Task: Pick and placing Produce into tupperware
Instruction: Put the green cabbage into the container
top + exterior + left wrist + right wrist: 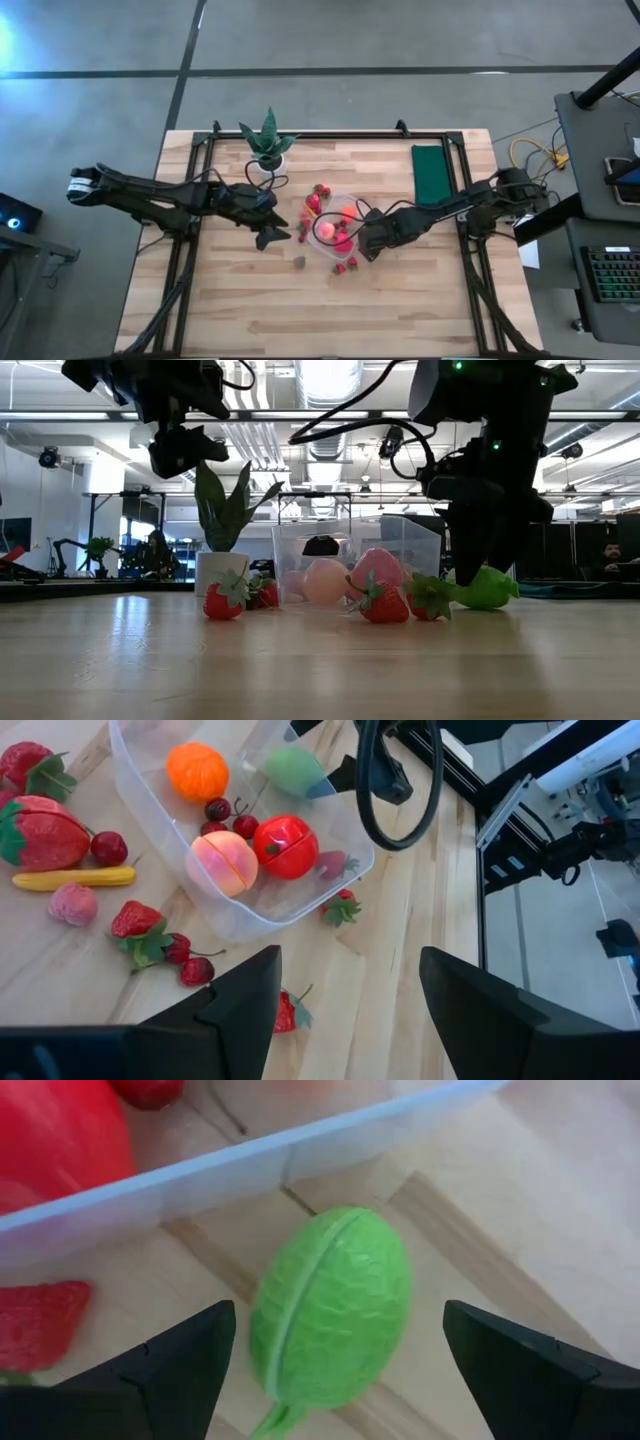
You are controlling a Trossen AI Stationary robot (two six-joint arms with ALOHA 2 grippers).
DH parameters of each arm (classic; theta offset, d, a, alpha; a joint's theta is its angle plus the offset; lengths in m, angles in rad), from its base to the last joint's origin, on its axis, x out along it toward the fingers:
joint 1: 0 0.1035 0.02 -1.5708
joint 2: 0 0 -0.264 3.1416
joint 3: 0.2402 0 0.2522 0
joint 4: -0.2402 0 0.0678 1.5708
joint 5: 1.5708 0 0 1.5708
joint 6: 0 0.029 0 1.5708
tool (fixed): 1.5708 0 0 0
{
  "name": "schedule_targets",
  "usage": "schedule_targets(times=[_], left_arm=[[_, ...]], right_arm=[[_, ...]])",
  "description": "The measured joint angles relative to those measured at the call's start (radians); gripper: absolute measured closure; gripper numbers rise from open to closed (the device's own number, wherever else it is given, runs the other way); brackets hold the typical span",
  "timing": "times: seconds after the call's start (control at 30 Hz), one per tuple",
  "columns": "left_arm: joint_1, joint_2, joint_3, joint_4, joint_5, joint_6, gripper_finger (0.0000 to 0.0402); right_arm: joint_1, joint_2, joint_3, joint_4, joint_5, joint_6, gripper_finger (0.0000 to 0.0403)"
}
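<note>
Beside the tupperware (250, 1165), green produce (330, 1310) between open right gripper (340, 1365) jaws.

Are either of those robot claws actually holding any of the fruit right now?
No. The right gripper has its jaws open around the green piece lying on the table beside the tupperware, not touching it. The left gripper hangs open and empty.
</note>
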State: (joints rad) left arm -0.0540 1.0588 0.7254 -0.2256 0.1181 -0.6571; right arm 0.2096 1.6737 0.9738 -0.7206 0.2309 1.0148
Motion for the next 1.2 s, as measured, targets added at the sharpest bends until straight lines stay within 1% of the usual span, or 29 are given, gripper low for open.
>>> schedule_targets(times=[0.13, 0.47, 0.7, 1.0, 1.2], left_arm=[[0.0, 0.0, 0.0, 0.001, 0.0, -0.001, 0.0178], [0.0, 0.0, 0.0, 0.0, -0.008, -0.003, 0.0178], [0.0, 0.001, 0.0, 0.005, -0.021, -0.003, 0.0178], [0.0, 0.001, 0.0, 0.005, -0.023, -0.015, 0.0178], [0.0, 0.001, 0.0, 0.005, -0.023, -0.014, 0.0178]], right_arm=[[-0.011, 0.0, -0.026, 0.055, -0.007, -0.006, 0.0053], [-0.032, 0.018, -0.048, 0.074, -0.005, -0.052, 0.0053], [-0.036, 0.039, -0.046, 0.098, -0.026, -0.07, 0.0056], [-0.036, 0.038, -0.046, 0.098, -0.033, -0.073, 0.0098], [-0.035, 0.035, -0.045, 0.099, -0.099, -0.073, 0.0128]])
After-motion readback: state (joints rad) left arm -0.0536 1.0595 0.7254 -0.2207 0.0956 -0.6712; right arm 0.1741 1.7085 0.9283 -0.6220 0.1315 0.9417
